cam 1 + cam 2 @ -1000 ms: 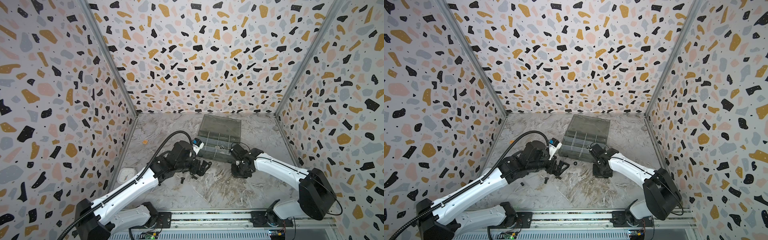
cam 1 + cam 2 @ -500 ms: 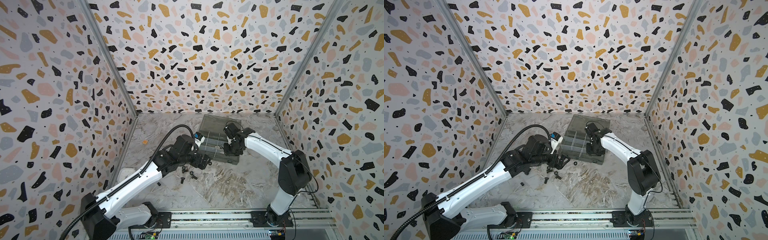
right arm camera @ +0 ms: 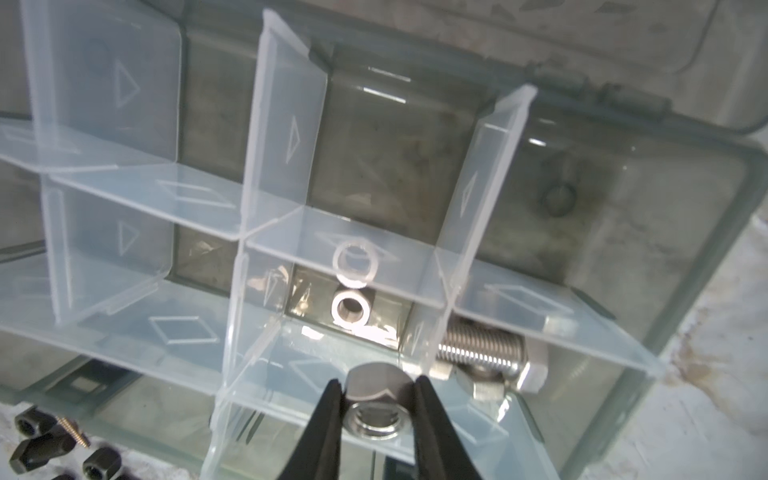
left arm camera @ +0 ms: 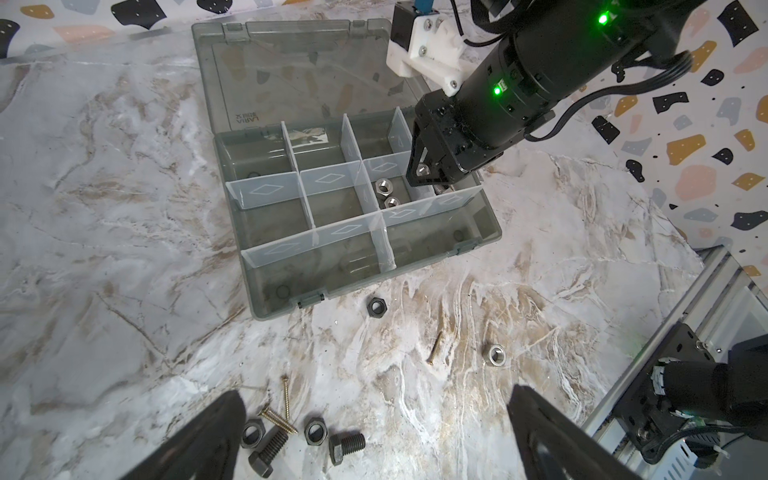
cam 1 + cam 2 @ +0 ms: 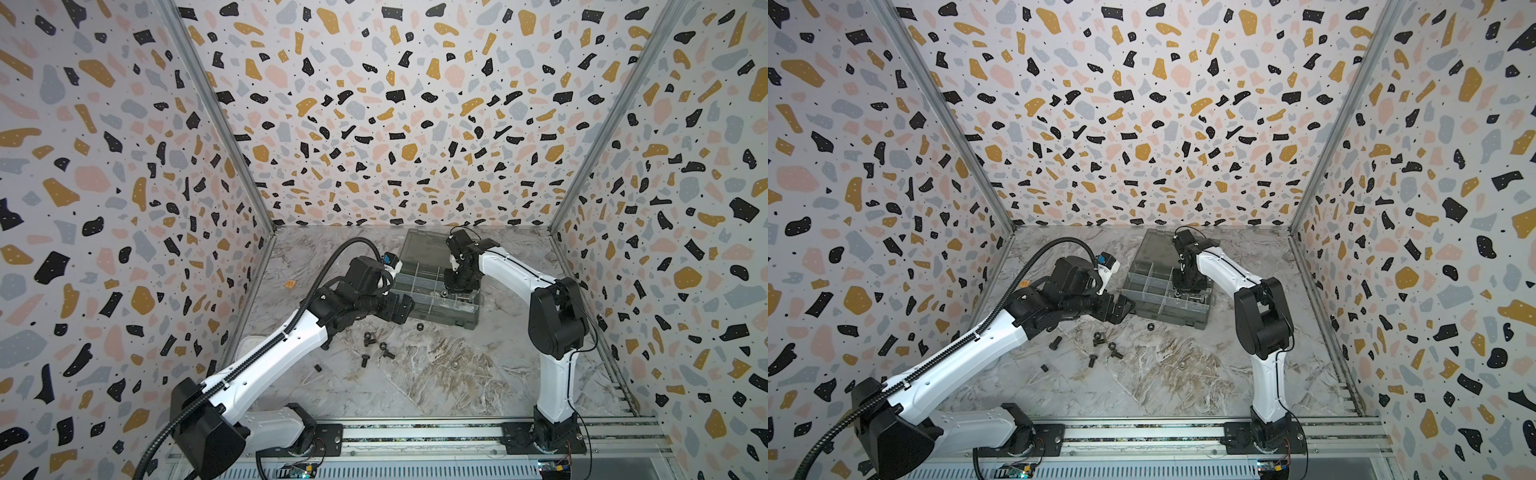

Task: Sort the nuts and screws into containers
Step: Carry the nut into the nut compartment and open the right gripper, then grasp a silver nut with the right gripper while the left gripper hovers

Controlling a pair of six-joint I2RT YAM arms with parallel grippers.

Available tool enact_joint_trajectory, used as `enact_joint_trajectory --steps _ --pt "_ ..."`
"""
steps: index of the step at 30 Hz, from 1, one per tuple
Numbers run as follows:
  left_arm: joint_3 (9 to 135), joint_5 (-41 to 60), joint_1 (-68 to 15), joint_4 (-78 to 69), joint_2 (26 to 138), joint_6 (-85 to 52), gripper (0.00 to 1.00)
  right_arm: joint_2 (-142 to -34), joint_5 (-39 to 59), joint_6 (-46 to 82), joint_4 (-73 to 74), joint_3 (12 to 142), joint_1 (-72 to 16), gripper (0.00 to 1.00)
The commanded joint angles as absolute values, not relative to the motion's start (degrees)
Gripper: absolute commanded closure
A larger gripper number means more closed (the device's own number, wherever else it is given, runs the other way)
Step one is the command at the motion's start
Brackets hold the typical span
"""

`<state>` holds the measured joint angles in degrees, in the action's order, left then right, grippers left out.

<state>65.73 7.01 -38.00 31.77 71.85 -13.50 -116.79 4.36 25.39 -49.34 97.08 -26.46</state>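
Note:
My right gripper (image 3: 376,390) is shut on a silver nut (image 3: 376,409) and hangs over the containers of the smoky-grey organiser box (image 5: 449,318), above a middle compartment. That compartment holds two silver nuts (image 4: 383,187); the one beside it holds a silver bolt (image 3: 482,353). My left gripper (image 4: 374,436) is open and empty, high over the table in front of the box. Beneath it lie black bolts (image 4: 347,446), black nuts (image 4: 316,432) and brass screws (image 4: 277,419). One black nut (image 4: 377,306) sits by the box's front wall, and a silver nut (image 4: 495,355) lies further right.
The box lid (image 5: 424,249) lies open flat toward the back wall. A white object (image 5: 249,345) shows at the table's left edge behind my left arm, and an orange tag (image 5: 290,284) lies near the left wall. The base rail (image 5: 415,436) runs along the front.
My right arm has swung from the table in front of the box up over its compartments, still shut. My left gripper has shifted slightly toward the box, staying open.

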Motion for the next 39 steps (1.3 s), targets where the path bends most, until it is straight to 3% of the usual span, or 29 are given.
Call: enact_joint_trajectory --steps 1,4,6,15,27,39 --pt "67.9 7.7 -37.3 32.0 72.5 -12.5 0.00 -116.8 6.0 23.7 -50.7 99.8 -26.1 0.74" --pt "68.1 8.2 -37.0 32.0 73.2 -12.4 0.00 -116.6 6.5 23.1 -51.0 100.6 -26.0 0.64" --pt "68.0 8.7 -36.9 31.7 73.5 -12.3 0.00 -116.0 6.5 23.0 -51.5 101.0 -26.0 0.63" --pt "66.6 12.1 -36.7 28.9 74.0 -12.6 0.00 -109.3 5.4 23.1 -54.4 95.5 -26.6 0.62" --pt "60.9 17.6 -36.8 24.7 72.0 -14.6 0.00 -91.3 7.9 35.3 -48.1 66.1 -38.5 0.62" --pt "57.1 15.9 -37.5 27.0 64.4 -16.9 0.00 -89.3 8.4 38.1 -43.1 57.0 -43.3 0.62"
